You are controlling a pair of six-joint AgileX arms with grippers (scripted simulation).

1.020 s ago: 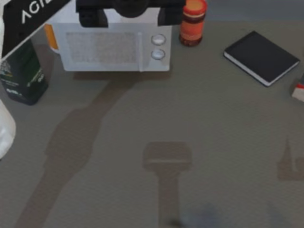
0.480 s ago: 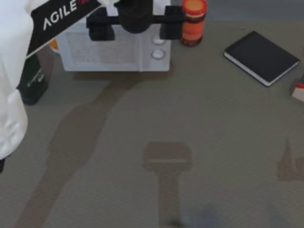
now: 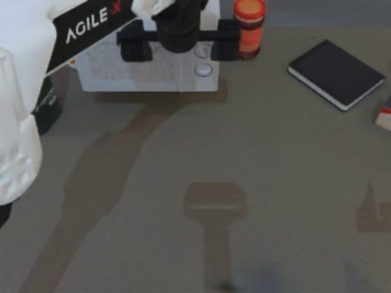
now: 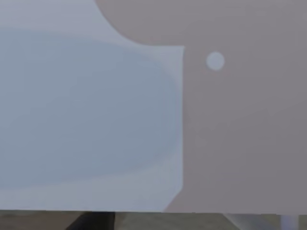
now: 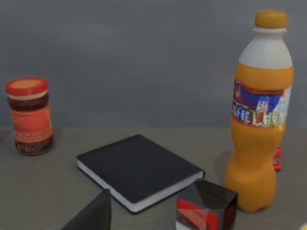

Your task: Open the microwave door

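Observation:
The white microwave (image 3: 153, 82) stands at the back left of the table, with its two grey knobs (image 3: 203, 69) on the right panel. Its door (image 3: 113, 68) with the speckled mesh window lies flush and closed, and the thin handle (image 3: 181, 78) runs along the door's right edge. My left gripper (image 3: 180, 44) hangs open over the microwave's front, its black fingers (image 3: 135, 46) wide apart on either side of the handle line. The left wrist view is filled by the microwave (image 4: 240, 143) at very close range. My right gripper is outside the top view; one dark finger (image 5: 93, 213) shows in its wrist view.
An orange-lidded jar (image 3: 249, 24) stands just right of the microwave. A black book (image 3: 336, 73) lies at the back right and a red-and-white box (image 3: 385, 117) at the right edge. A dark green box (image 3: 46, 104) stands left of the microwave. An orange soda bottle (image 5: 261, 120) is nearby.
My left arm has swung further into view and its open gripper has come forward from the microwave's top toward its front face. The door has not moved.

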